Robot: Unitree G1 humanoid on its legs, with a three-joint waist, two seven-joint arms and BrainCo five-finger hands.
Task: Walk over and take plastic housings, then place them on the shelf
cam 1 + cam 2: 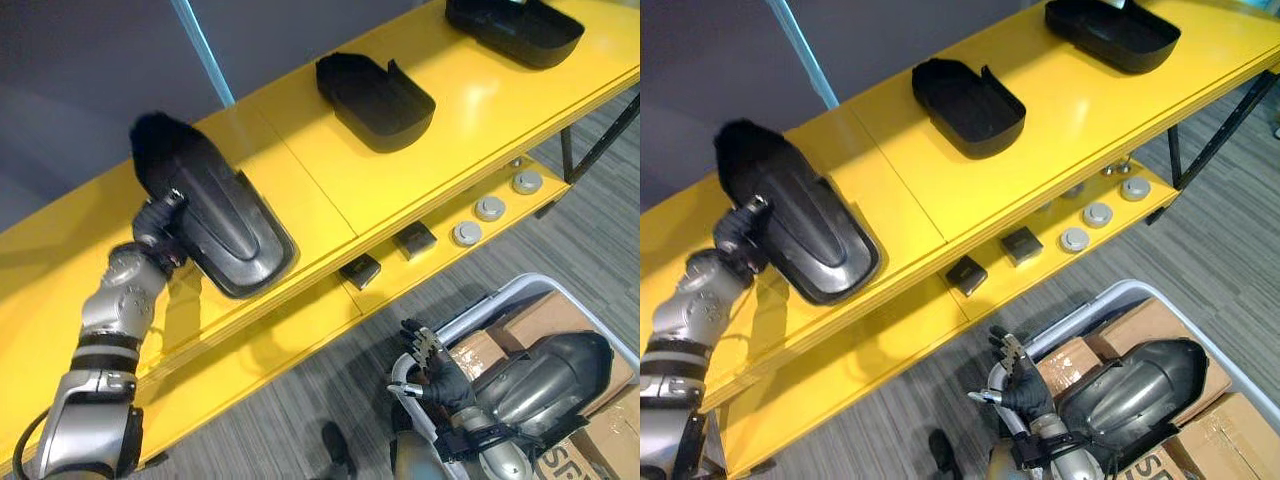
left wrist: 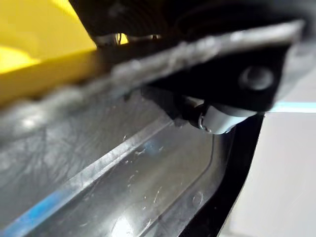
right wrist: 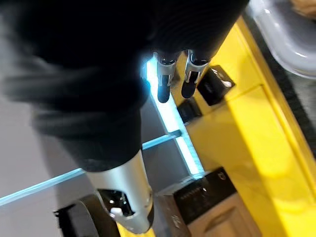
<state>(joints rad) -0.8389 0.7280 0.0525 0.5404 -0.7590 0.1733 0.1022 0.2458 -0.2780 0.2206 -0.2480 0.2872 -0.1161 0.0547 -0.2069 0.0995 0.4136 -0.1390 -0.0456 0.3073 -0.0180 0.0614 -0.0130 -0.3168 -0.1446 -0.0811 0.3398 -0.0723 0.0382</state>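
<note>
L robot hand [image 1: 158,228] is closed on the left rim of a dark housing [image 1: 215,215], hollow side up, at the left end of the top shelf [image 1: 300,190]. Its long axis runs diag. from the back wall to the shelf's front edge, w/ the hand beside its mid-rear. Can't tell if it's fully seated. Release likely next. R robot hand [image 1: 428,362], fingers spread and empty, hovers near the bin [image 1: 520,292], just beside a second housing [image 1: 550,378].

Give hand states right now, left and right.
Left hand: closed on the rim of the dark housing at the top shelf.
Right hand: open, holding nothing.
</note>
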